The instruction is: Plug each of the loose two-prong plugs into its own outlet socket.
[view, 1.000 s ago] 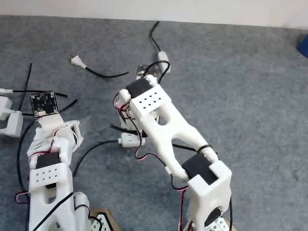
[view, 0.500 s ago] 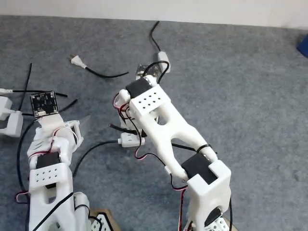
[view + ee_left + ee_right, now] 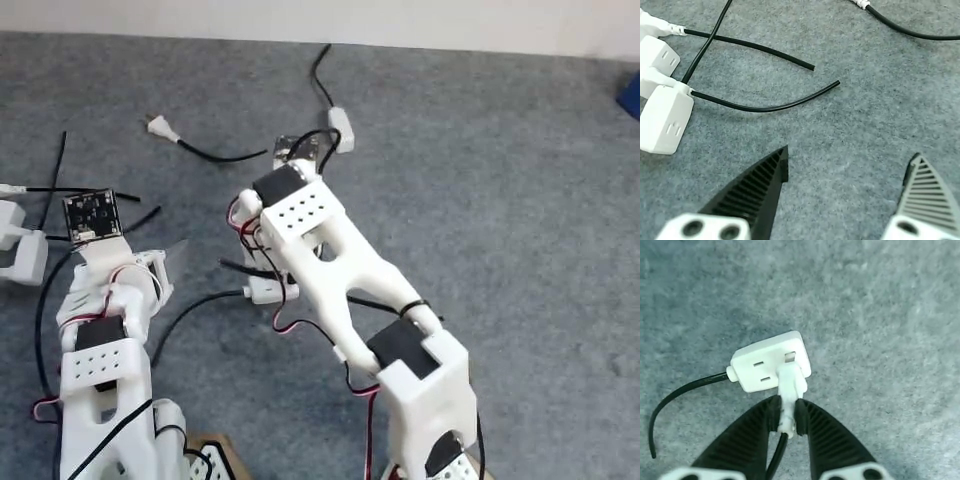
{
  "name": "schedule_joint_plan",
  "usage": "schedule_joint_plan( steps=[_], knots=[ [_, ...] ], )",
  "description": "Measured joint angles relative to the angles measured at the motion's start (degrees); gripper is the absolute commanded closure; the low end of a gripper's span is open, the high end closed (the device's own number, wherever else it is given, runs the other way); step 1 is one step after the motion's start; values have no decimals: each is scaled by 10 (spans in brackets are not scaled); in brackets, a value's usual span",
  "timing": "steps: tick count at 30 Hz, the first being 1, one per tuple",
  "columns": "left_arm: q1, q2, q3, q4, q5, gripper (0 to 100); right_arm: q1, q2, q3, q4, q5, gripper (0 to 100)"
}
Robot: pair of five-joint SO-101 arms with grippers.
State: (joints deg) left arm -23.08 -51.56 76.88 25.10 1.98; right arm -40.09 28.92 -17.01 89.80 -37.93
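Note:
My right gripper (image 3: 787, 405) is shut on a white two-prong plug (image 3: 789, 386). The plug's front end sits against the face of a white outlet socket (image 3: 771, 361), beside its two slots. In the high view that socket (image 3: 341, 129) lies just past the right arm's wrist, its short black cable running away. Another loose plug (image 3: 158, 126) lies at the far left on a curved black cable. My left gripper (image 3: 850, 155) hangs open over bare carpet, holding nothing. Two white outlet sockets (image 3: 665, 120) (image 3: 657, 55) lie off to its side.
Grey carpet covers the whole work area. A white connector (image 3: 268, 291) with a black cable lies under the right arm. Two cut black cable ends (image 3: 837, 84) (image 3: 812, 67) lie ahead of the left gripper. The left sockets (image 3: 22, 255) sit at the high view's left edge.
The right arm has moved slightly down with the plug, and the socket in front of it has moved a little. The left arm has not moved.

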Motion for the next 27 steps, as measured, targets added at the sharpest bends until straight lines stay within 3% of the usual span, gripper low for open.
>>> schedule_joint_plan(
  steps=[17, 27],
  knots=[
    [0, 0, 0, 0, 0, 636, 31, 127, -140, 60, 37, 985],
    [0, 0, 0, 0, 0, 636, 32, 110, -181, 100, 69, 663]
  ],
)
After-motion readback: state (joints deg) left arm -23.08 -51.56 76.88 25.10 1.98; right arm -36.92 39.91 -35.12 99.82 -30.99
